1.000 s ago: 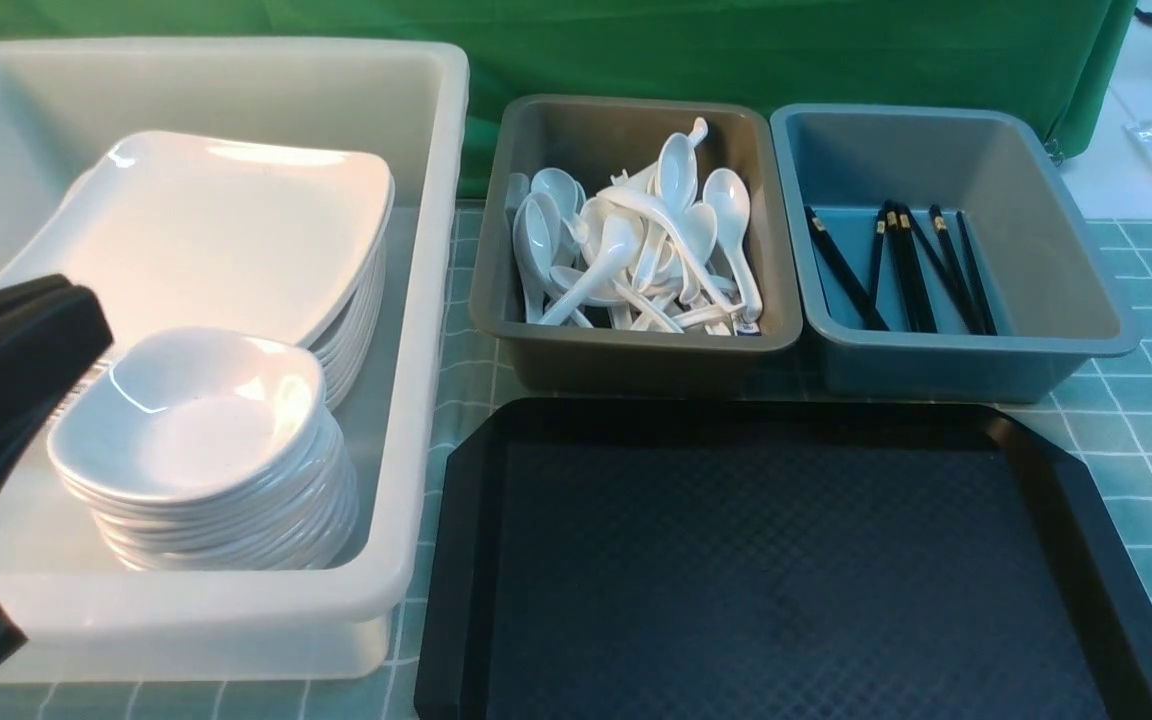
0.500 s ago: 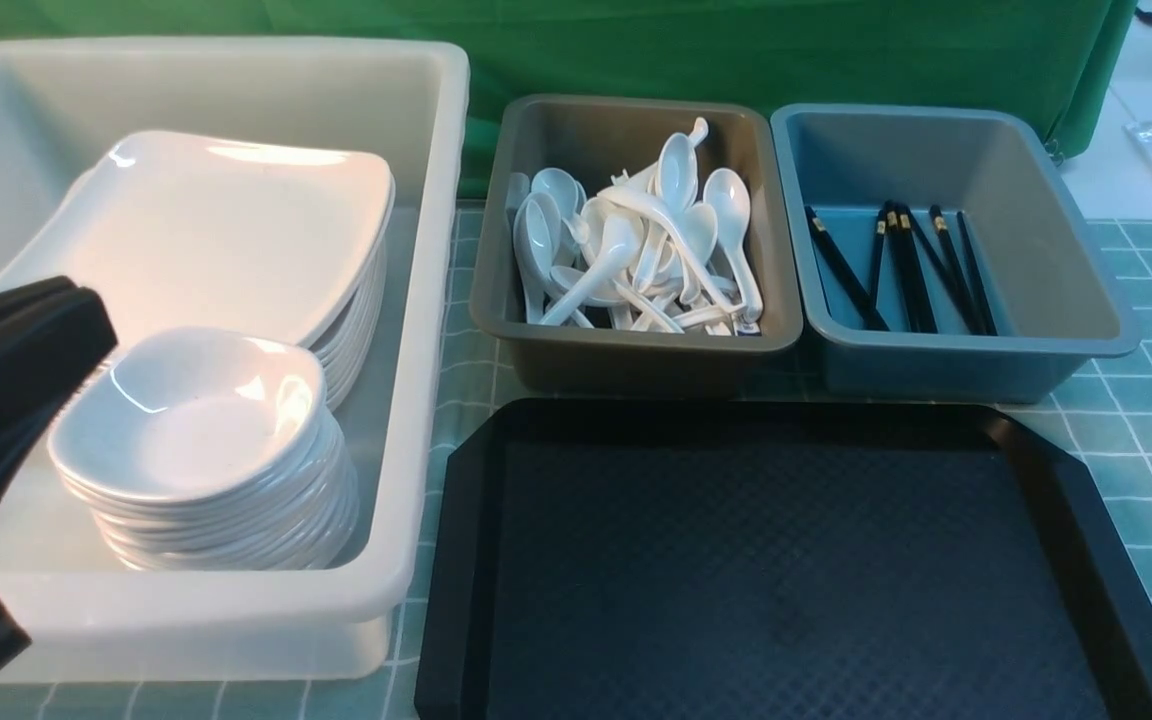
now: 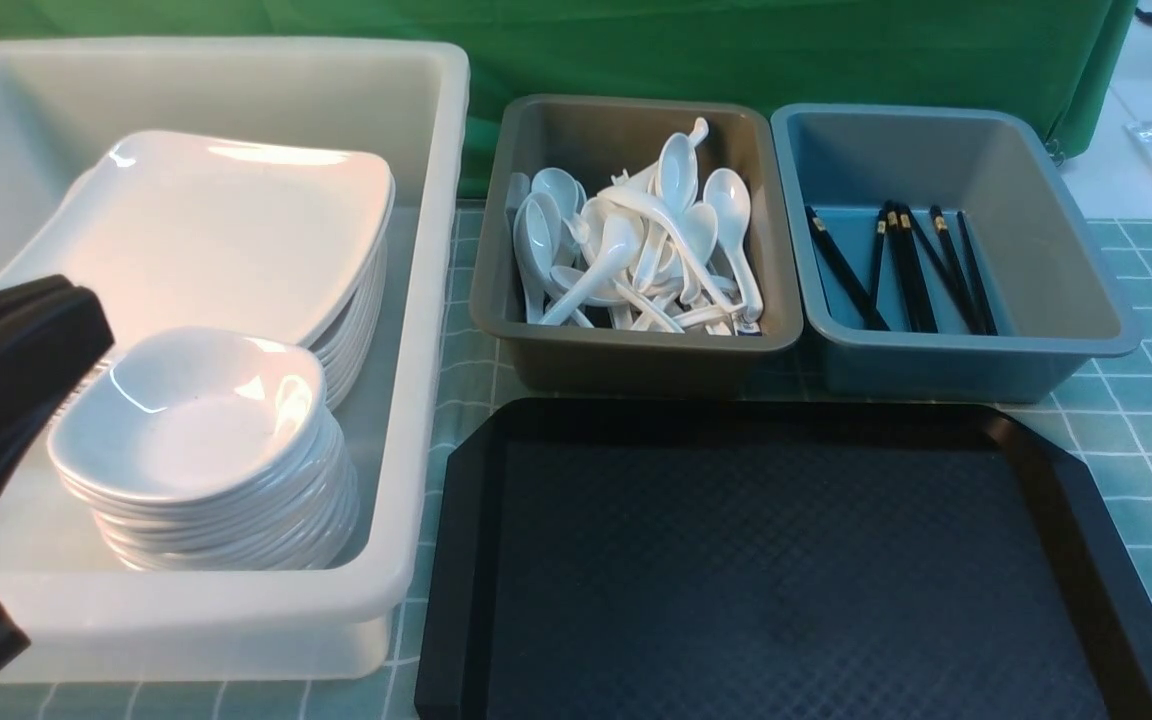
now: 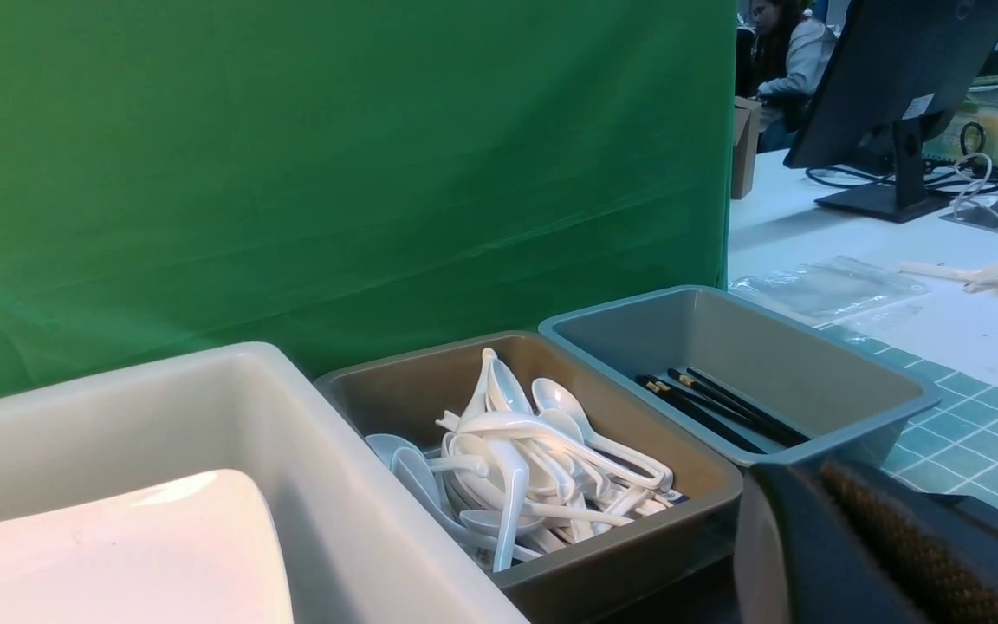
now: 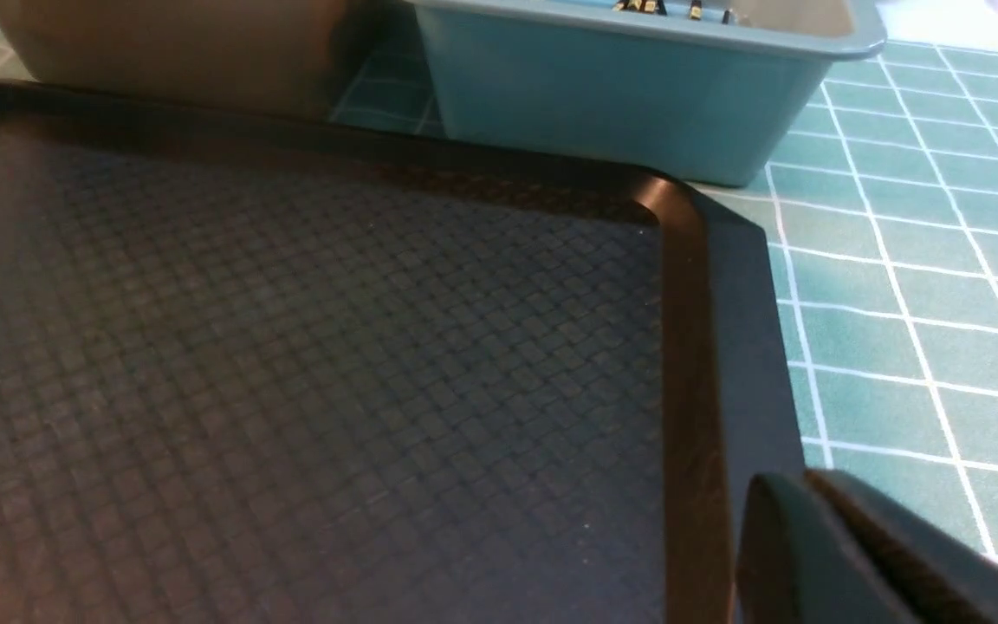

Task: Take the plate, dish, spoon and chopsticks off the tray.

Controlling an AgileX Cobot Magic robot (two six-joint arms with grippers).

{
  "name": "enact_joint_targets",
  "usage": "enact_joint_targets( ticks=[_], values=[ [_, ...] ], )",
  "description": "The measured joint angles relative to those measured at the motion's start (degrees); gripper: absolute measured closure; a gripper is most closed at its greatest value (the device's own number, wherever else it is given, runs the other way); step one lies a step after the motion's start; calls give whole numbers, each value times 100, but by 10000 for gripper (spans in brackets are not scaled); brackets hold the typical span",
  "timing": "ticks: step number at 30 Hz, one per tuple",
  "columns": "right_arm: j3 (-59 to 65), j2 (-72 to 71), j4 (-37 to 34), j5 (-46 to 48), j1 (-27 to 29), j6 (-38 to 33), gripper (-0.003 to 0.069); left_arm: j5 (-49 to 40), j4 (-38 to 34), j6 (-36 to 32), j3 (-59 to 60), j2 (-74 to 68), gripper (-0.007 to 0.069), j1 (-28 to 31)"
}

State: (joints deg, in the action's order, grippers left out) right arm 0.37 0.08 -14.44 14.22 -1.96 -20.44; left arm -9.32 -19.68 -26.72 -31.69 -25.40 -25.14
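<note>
The black tray [image 3: 786, 580] lies at the front with nothing on its textured floor [image 5: 291, 347]. The plate [image 3: 226, 230] tops a stack in the white bin, and the dish [image 3: 186, 410] tops a second stack in front of it. White spoons [image 3: 636, 250] are piled in the grey bin. Black chopsticks [image 3: 901, 270] lie in the blue bin. My left gripper [image 3: 91, 305] hovers shut and empty at the bin's left side, beside the dish stack. My right gripper [image 5: 802, 478] is shut and empty over the tray's right rim; the front view does not show it.
The white bin [image 3: 416, 300] stands left of the tray. The grey bin [image 3: 636, 350] and the blue bin [image 3: 976, 370] stand side by side just behind the tray. A green backdrop [image 3: 736, 50] closes the far side. Teal checked cloth [image 3: 1146, 440] covers the table.
</note>
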Motion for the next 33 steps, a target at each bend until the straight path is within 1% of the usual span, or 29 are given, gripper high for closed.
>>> enact_joint_targets(
  ticks=[5,8,10,12,15,17,19,20,22,26,33],
  values=[
    [0,0,0,15,0,0,601,31,80,0,0,0,608,0],
    [0,0,0,15,0,0,592,400,343,18,49,24,608,0],
    [0,0,5,15,0,0,587,774,561,170,204,143,608,88],
    [0,0,5,15,0,0,577,932,702,660,525,494,608,503],
    [0,0,5,15,0,0,572,755,845,1432,988,974,608,1238],
    [0,0,5,15,0,0,569,345,1105,2042,1593,1468,608,1959],
    [0,0,5,20,0,0,568,-226,1277,2401,2256,1939,608,2589],
    [0,0,5,20,0,0,566,-521,1308,2500,2477,2168,608,2839],
    [0,0,5,20,4,0,558,-759,1315,2587,2884,2429,608,3083],
    [0,-6,5,29,4,0,547,-763,1315,2672,3203,2528,608,3171],
    [0,-8,5,20,4,0,533,-496,1387,2672,3205,2530,608,3171]
  ],
)
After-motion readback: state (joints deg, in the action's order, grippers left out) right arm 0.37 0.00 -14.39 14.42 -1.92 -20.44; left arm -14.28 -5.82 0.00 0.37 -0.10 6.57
